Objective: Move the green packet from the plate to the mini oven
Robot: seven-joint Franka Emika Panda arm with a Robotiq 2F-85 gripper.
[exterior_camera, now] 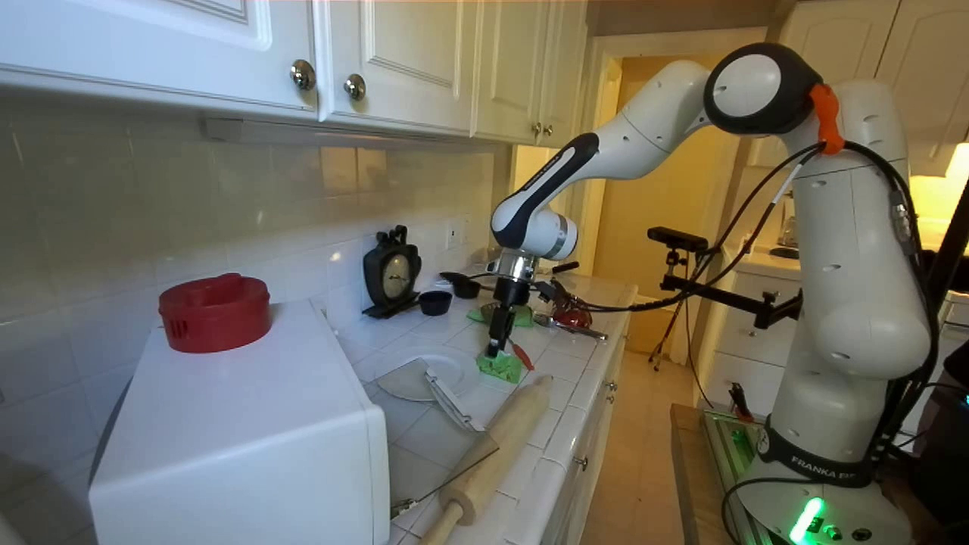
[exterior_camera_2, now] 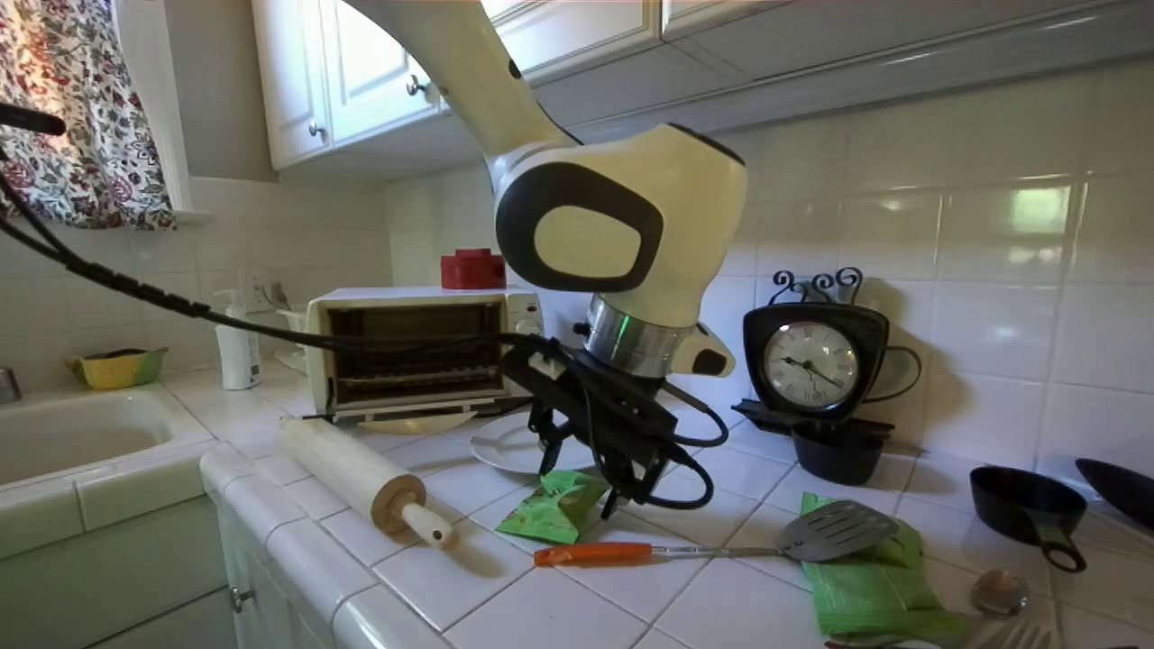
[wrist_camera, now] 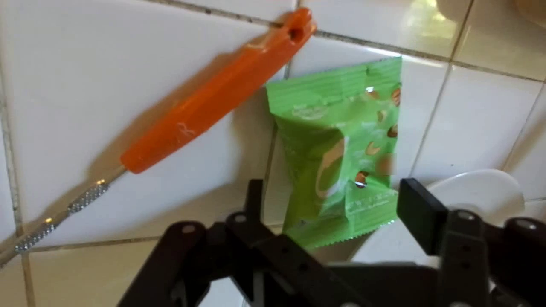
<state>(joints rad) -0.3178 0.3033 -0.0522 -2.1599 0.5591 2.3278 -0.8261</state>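
Observation:
The green packet (wrist_camera: 341,140), crinkly with nut pictures, lies on the tiles beside the pale plate (exterior_camera_2: 505,451), not on it. In the wrist view my gripper (wrist_camera: 332,196) stands open over the packet's near end. The left finger (wrist_camera: 255,200) has a gap to the packet; the right finger (wrist_camera: 420,217) is close to its edge, and contact cannot be told. Both exterior views show the gripper (exterior_camera: 496,350) low at the packet (exterior_camera_2: 554,509). The mini oven (exterior_camera: 250,424) is a white box; its dark cavity and rack (exterior_camera_2: 415,351) face the plate.
An orange-handled spatula (exterior_camera_2: 595,553) lies close to the packet, its head on a further green packet (exterior_camera_2: 874,586). A rolling pin (exterior_camera_2: 361,478) lies along the counter's front. A black clock (exterior_camera_2: 811,361) and black cups (exterior_camera_2: 838,451) stand by the wall. A red container (exterior_camera: 214,312) tops the oven.

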